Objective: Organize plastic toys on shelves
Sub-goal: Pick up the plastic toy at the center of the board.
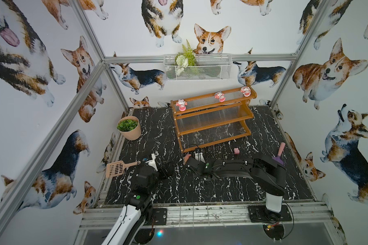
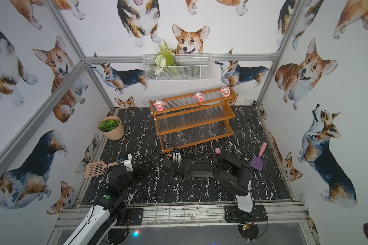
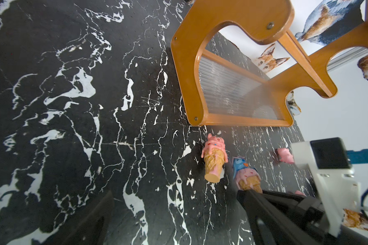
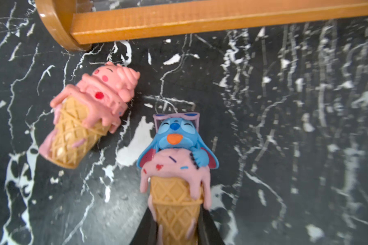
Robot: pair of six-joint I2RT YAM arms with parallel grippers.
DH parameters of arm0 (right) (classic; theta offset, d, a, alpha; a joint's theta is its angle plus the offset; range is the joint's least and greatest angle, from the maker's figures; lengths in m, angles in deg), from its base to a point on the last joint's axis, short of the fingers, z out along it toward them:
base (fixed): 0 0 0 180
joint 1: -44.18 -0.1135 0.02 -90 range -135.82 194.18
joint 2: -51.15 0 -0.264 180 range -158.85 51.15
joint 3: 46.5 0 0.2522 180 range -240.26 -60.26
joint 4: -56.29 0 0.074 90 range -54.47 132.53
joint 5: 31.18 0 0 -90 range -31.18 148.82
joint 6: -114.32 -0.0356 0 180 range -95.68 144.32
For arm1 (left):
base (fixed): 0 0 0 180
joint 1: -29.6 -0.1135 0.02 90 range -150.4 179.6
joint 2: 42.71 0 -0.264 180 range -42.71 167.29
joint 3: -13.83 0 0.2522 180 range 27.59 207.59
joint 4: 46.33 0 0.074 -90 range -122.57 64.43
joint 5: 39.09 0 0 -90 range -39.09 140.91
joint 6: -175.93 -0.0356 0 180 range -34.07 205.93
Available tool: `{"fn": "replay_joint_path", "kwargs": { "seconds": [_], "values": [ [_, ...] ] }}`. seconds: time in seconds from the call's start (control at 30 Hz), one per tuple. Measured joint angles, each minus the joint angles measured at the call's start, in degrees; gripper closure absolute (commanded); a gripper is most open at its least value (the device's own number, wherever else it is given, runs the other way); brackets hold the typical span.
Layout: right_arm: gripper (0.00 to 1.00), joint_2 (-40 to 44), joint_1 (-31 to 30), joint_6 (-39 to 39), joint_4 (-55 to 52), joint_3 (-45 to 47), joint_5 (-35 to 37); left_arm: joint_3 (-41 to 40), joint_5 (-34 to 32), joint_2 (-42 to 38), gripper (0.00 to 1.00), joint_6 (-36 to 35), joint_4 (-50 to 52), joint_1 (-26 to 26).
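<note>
The right gripper (image 4: 175, 224) clenches the waffle-textured tan cone of a blue-creature ice-cream toy (image 4: 174, 165) on a black marble-patterned tabletop (image 4: 285, 148); the left gripper (image 1: 167, 169) gapes wide.

The shelves (image 3: 185, 84) pair glossy varnished wood with clear ribbed plastic. The blue-topped ice-cream cone (image 4: 174, 203) is smooth, waffle-embossed plastic.

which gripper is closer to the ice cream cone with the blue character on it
Right. The right gripper has the base of the blue-character cone between its jaws; the left gripper hangs open off to the side, apart from it.
</note>
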Motion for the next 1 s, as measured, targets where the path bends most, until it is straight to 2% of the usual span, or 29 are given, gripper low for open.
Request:
{"fn": "replay_joint_path", "kwargs": {
  "seconds": [0.13, 0.27, 0.43, 0.53, 0.63, 0.73, 0.9, 1.0],
  "values": [
    [0.89, 6.99, -0.02, 6.54, 3.93, 8.07, -0.17, -0.92, 3.37, -1.64, 0.00, 0.02, -1.53, 0.00],
    [0.89, 17.79, 0.00, 16.02, 10.08, 19.04, -2.54, -2.69, 9.22, -4.20, 0.00, 1.33, -5.86, 0.00],
    [0.89, 32.44, 0.00, 27.67, 16.83, 28.72, -8.22, -4.13, 17.20, -6.49, 0.00, 6.69, -13.99, 0.39],
    [0.89, 40.63, 0.00, 33.03, 19.15, 32.44, -11.26, -4.11, 20.41, -6.49, 0.00, 9.57, -19.15, 2.34],
    [0.88, 48.76, 0.00, 37.03, 19.96, 35.17, -13.20, -3.06, 21.46, -5.16, 0.00, 11.26, -22.10, 5.97],
    [0.88, 54.14, 0.17, 39.58, 20.41, 36.96, -14.49, -0.96, 20.63, -1.73, 0.00, 11.19, -24.90, 12.00],
    [0.88, 58.34, 0.22, 41.55, 20.39, 38.32, -16.11, 2.89, 15.06, 8.70, 0.00, 8.57, -29.42, 24.52],
    [0.88, 59.63, 0.22, 41.94, 20.28, 38.71, -16.72, 5.29, 12.81, 15.76, 0.00, 7.02, -32.26, 30.25]
  ]
}}
